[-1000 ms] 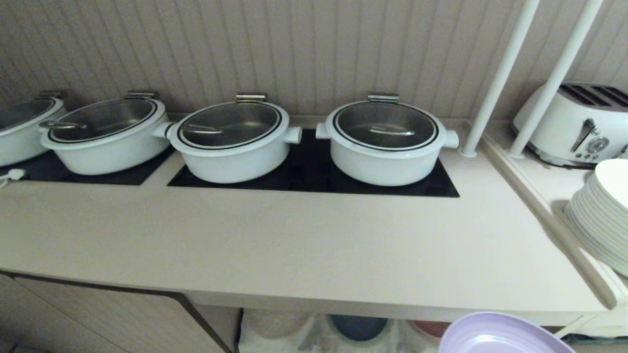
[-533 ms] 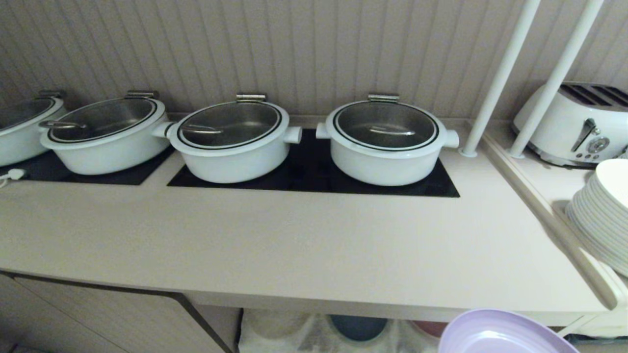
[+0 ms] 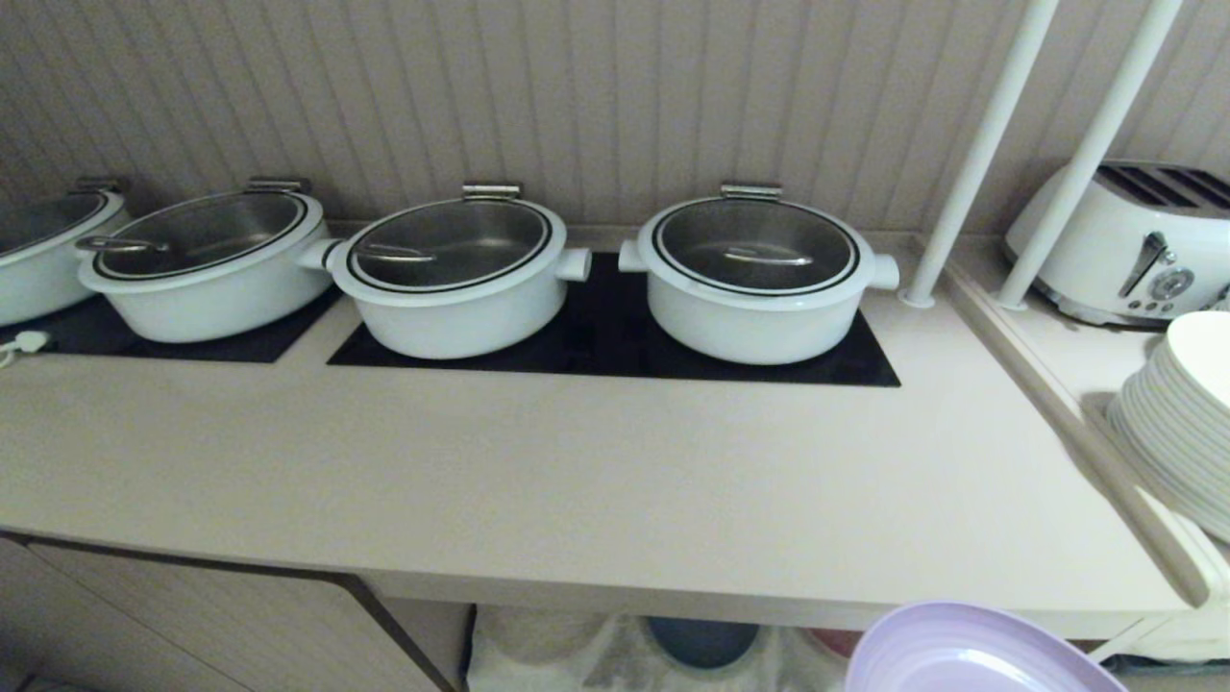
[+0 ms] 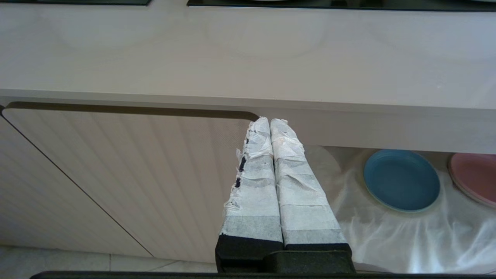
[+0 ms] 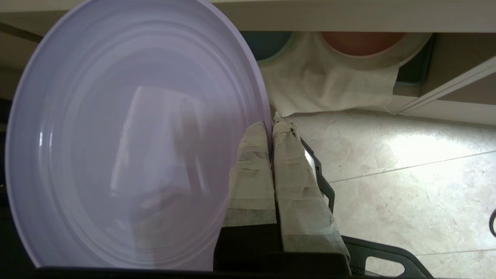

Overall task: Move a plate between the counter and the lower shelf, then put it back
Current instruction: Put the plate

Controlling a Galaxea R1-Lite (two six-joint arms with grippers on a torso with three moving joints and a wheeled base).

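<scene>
The plate [image 3: 971, 654] is cut off by the head view's bottom edge. The table [image 3: 577, 500] hides most of the lower shelf [image 3: 577, 644].

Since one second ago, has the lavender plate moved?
Yes. In the head view the plate has shifted slightly left and up against the fixed counter edge, held by the right end effector.

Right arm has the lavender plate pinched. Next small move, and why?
Probably lift it above the counter edge. The right gripper is shut on the plate rim, and the plate hangs below and in front of the countertop, outside the lower shelf, so the edge must be cleared first.
</scene>
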